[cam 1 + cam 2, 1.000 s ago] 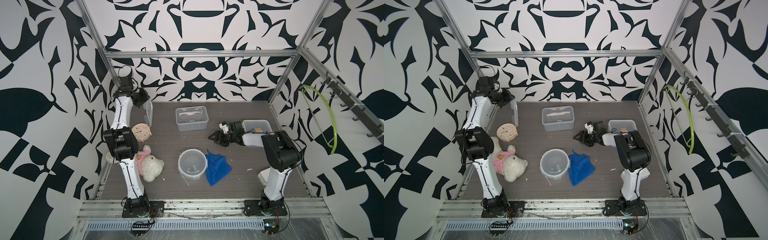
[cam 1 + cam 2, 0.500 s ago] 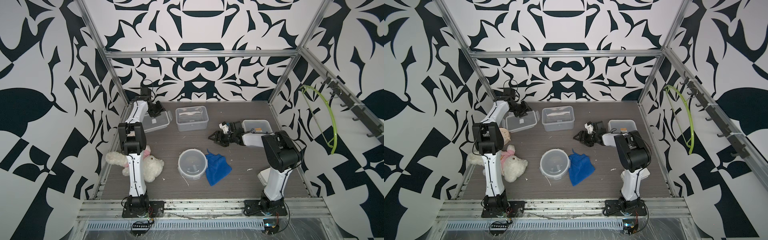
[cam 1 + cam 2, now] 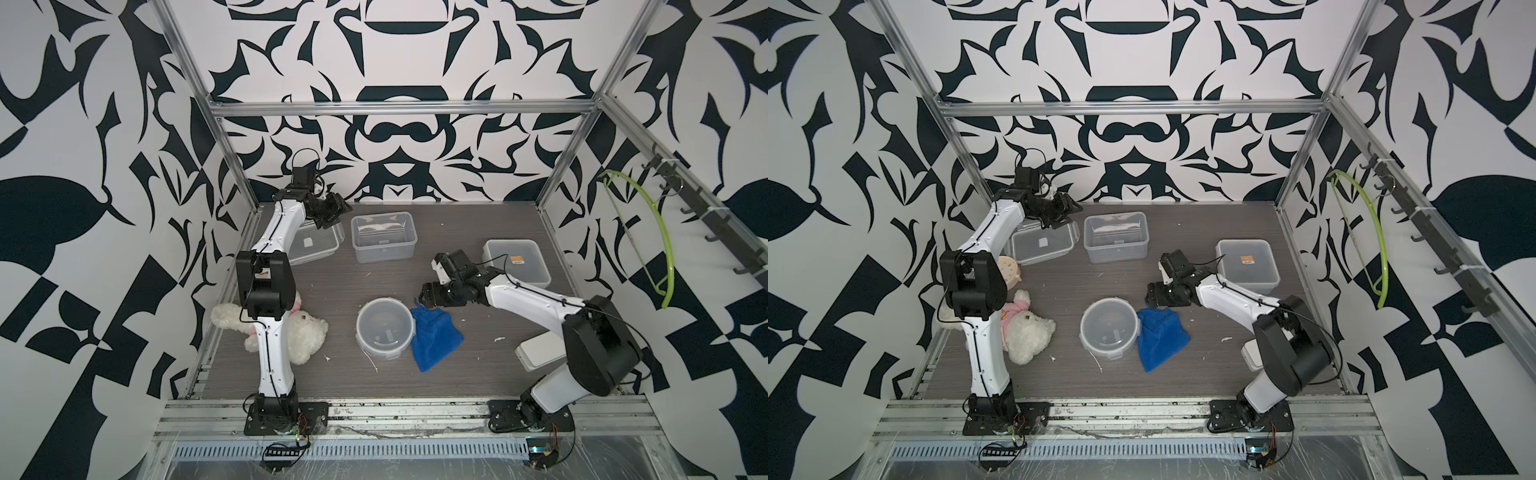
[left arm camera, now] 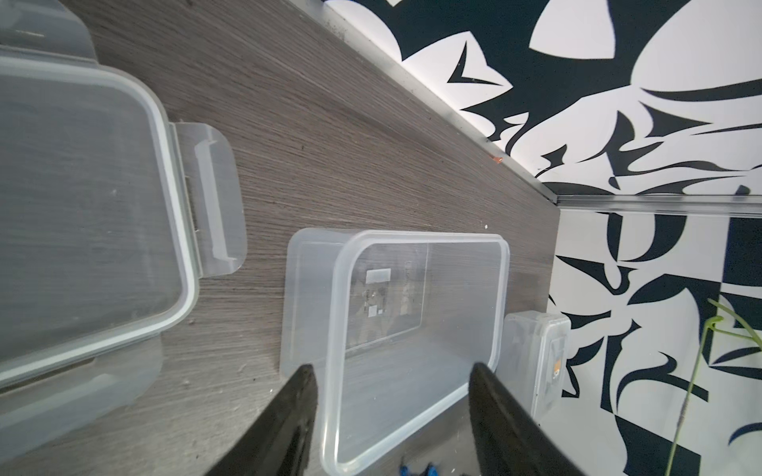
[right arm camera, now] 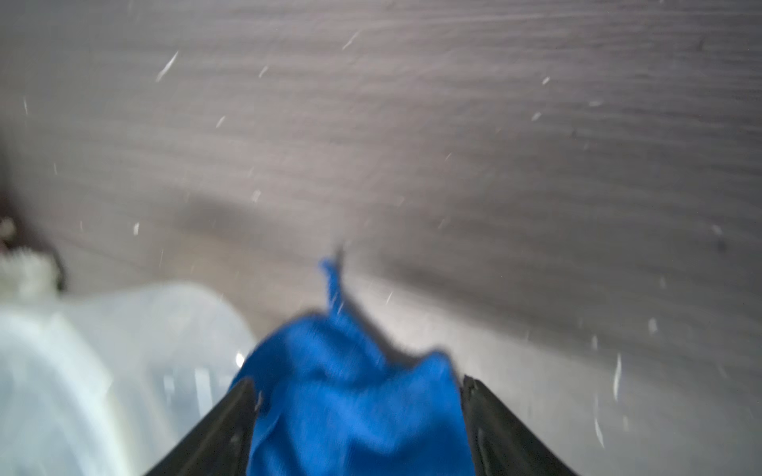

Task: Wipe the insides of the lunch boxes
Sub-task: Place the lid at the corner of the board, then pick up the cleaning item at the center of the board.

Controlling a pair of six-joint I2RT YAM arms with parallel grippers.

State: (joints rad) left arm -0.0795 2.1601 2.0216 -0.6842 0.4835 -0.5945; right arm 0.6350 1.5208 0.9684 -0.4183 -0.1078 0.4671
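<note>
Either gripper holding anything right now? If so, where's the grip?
Nothing held. Left gripper open near the lid; right gripper open, jaws straddling a corner of the blue cloth.

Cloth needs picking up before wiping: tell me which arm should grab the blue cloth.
Right. The right hand hangs open over the blue cloth beside the round lunch box; the left hand is far off, by the lid at the back corner.

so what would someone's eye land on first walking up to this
The bold black-and-white patterned walls on every side hit first. Next comes the bright blue cloth in the middle of the table, right beside the open round lunch box. A white plush toy lies at the table's left edge.
</note>
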